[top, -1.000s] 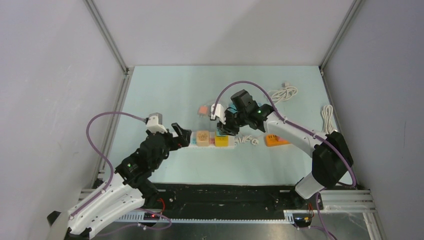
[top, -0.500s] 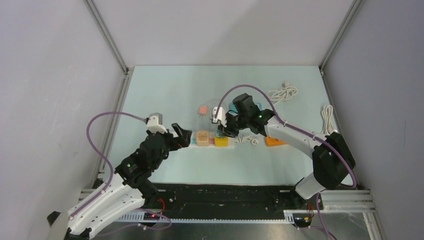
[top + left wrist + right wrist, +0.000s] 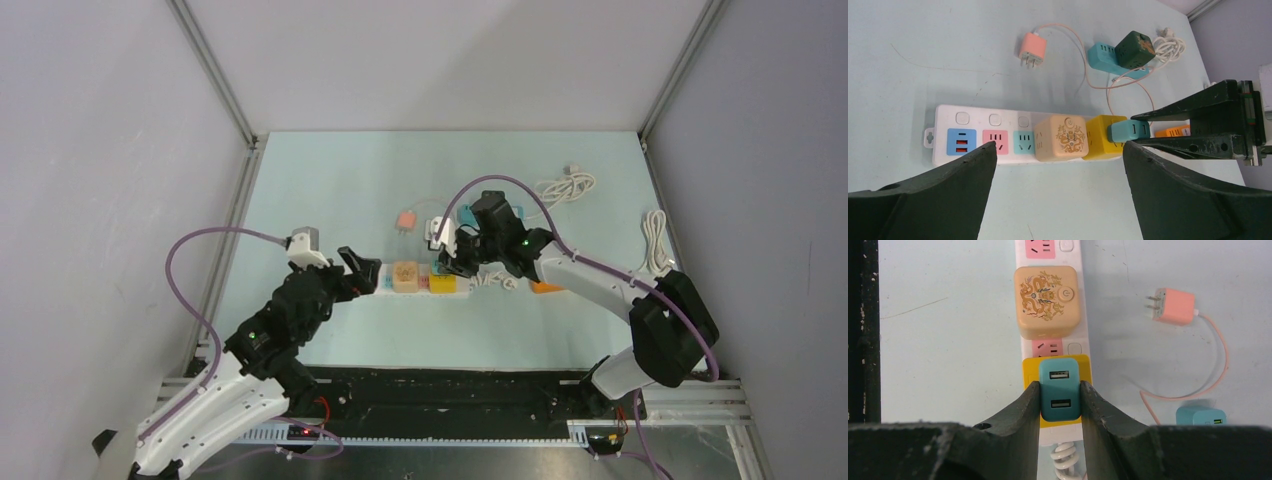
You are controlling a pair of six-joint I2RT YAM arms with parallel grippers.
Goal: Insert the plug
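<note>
Since the earlier frame, right pincer (image 3: 447, 262) has barely moved, still at the strip. Left pincer (image 3: 364, 268), centre-left: fingers wide apart, nothing held, at left end of white power strip (image 3: 973, 120) on bench (image 3: 908, 55). Rightward along strip: beige cube adapter (image 3: 1060, 138), yellow adapter (image 3: 1097, 142). Teal plug (image 3: 1060, 390) sits against yellow adapter; right pincer clamped on its sides.
</note>
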